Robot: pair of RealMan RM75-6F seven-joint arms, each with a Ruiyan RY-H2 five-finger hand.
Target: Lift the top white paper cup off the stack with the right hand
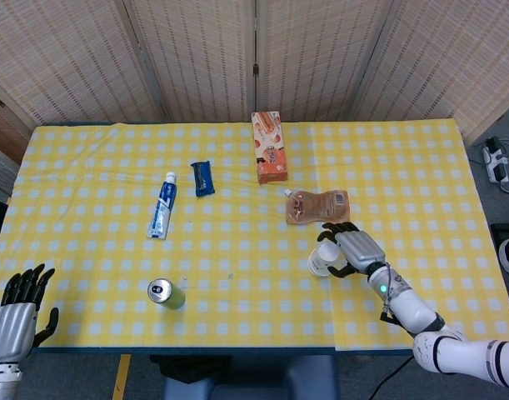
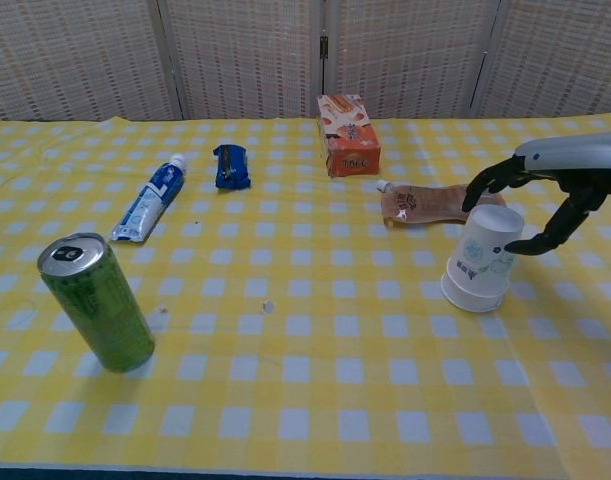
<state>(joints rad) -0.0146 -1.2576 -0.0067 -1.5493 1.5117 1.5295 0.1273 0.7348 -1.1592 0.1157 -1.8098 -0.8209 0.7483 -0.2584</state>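
Observation:
The stack of white paper cups [image 1: 324, 259] [image 2: 482, 260] stands upside down on the yellow checked tablecloth, right of centre. My right hand [image 1: 355, 248] [image 2: 557, 172] reaches over it from the right. Its dark fingers [image 2: 477, 190] curve past the far side of the cup's top and the thumb tip [image 2: 525, 246] lies at the near right side. The hand straddles the top cup, and no firm grip shows. My left hand [image 1: 13, 320] hangs off the table's front left corner, holding nothing, fingers apart.
A brown pouch [image 1: 318, 206] [image 2: 435, 202] lies just behind the cups. An orange box [image 1: 269, 147] [image 2: 348, 134] stands further back. A green can [image 1: 165, 293] [image 2: 95, 300], a toothpaste tube [image 1: 162, 207] [image 2: 150, 210] and a blue packet [image 1: 203, 177] [image 2: 230, 166] lie to the left.

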